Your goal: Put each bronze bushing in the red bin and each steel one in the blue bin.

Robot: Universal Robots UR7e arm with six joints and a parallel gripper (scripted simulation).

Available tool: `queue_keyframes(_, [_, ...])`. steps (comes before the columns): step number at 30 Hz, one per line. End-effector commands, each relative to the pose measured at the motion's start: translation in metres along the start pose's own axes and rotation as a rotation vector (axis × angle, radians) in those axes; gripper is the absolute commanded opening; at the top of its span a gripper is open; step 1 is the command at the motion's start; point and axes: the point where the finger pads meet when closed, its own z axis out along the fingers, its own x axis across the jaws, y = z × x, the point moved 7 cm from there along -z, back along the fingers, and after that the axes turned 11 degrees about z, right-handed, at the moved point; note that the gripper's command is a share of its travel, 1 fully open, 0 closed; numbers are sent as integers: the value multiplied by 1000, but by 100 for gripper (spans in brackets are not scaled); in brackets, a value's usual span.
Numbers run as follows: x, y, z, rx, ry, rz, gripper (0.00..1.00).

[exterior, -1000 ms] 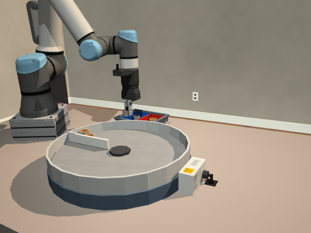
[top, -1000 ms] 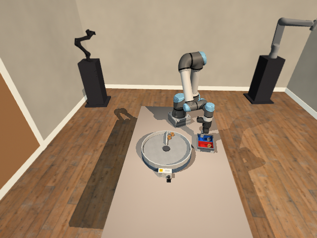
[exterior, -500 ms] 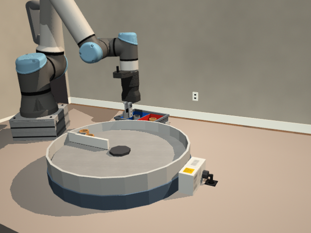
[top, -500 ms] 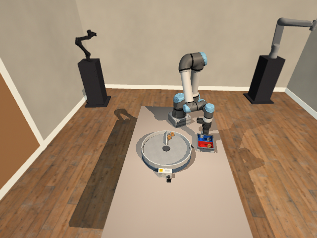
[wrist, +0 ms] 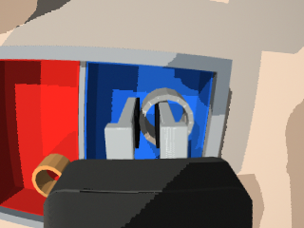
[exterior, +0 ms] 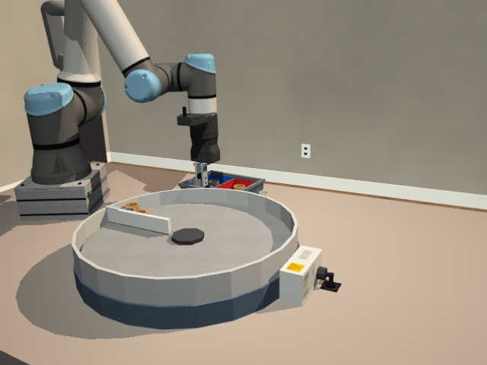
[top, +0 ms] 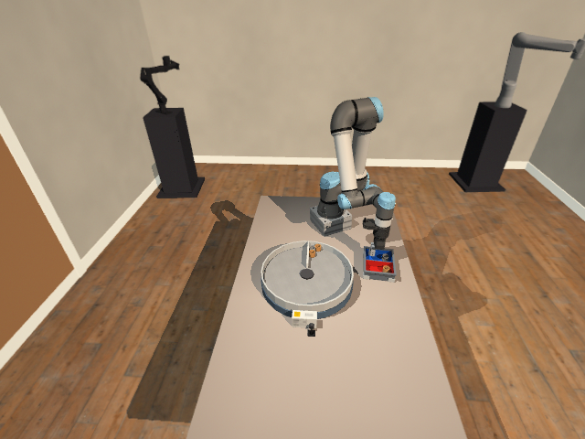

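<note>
Black arm (top: 152,85) on a pedestal (top: 172,146) before the back wall's (top: 264,70) (exterior: 9,149) left, grey arm (top: 514,61) (exterior: 48,23) on a dark stand (top: 491,146) (exterior: 93,139) before its right, outlet (exterior: 305,150) beyond.

Beige, faintly mottled walls (top: 283,70) (exterior: 354,78), with pale baseboards (top: 283,161) (exterior: 354,182) along the bottom. Brown wooden planks (top: 118,264) across the floor — darkened in places by long, hard-edged shadows. To either side at the back, black pedestals (top: 172,146) (top: 491,146). Low on the wall in the exterior view, a white outlet (exterior: 305,150) — two dark sockets, one above the other. At the far left, an orange-brown panel (top: 28,245) edged in cream.
</note>
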Motion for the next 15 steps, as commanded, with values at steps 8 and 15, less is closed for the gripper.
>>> queue_keyframes(8, [0, 0, 4, -1, -1, 0, 0])
queue_keyframes(15, [0, 0, 10, -1, -1, 0, 0])
